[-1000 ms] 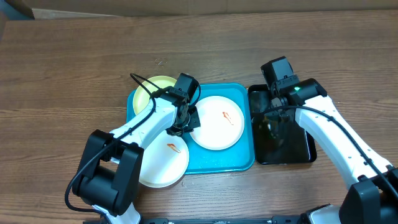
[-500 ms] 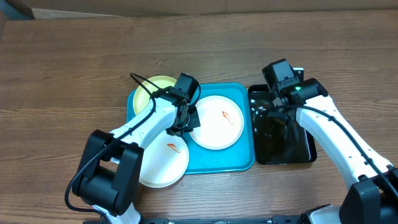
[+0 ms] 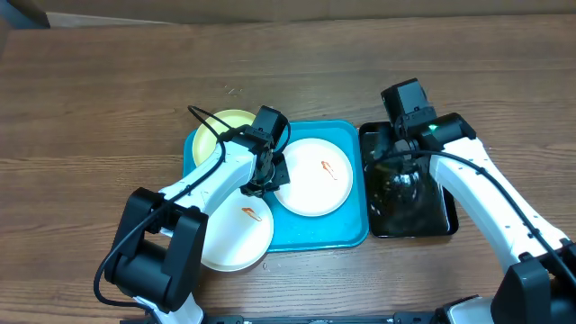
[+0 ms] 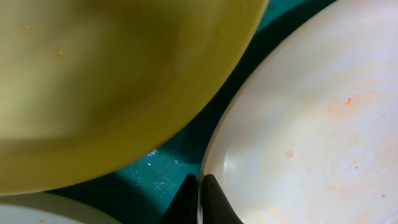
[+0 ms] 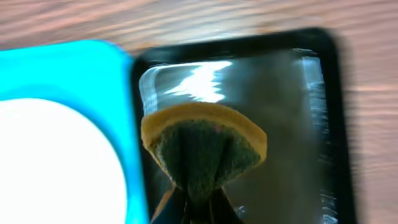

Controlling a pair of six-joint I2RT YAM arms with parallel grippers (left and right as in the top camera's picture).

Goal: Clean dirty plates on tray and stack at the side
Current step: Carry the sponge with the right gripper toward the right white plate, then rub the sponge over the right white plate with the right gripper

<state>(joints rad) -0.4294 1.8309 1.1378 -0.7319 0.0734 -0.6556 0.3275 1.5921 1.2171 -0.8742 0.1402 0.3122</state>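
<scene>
Pinching the rim of the middle plate [image 4: 298, 124], my left gripper [image 4: 199, 198] is clenched thin on that edge. Its two dark fingers [image 4: 186, 202] nearly meet, with the white lip between them. This plate is round, flat and glossy, with faint orange specks and pale rings on its face. Beside it curves the yellow-green plate [image 4: 106, 81], smooth and softly shiny. Between the two shows a strip of the tray [image 4: 186, 134], turquoise plastic dotted with tiny droplets.

From above, the tray is a rectangle with rounded corners and a raised rim, lying on the wood-grain table [image 3: 90, 108]. It holds all three plates. The yellow-green one sits at the back left corner, its edge over the rim. The middle one lies flat in the right half. The front plate [image 3: 236, 236] hangs over the front left corner onto the table. Both white plates carry a small orange-red smear [image 3: 328, 168].

Just beside the tray's right side sits a black tub [image 3: 441, 220], glossy and rectangular, holding water [image 3: 409, 193] that glints. My right gripper [image 5: 200, 202] is squeezed on a sponge [image 5: 202, 146] folded into a fan, with yellow foam outside and rough green scouring face inside, over the tub.

The overhead view hides both sets of fingers under the wrists, and only the wrist views show the grips. The right wrist view is blurred, so I cannot tell whether the sponge touches the water.
</scene>
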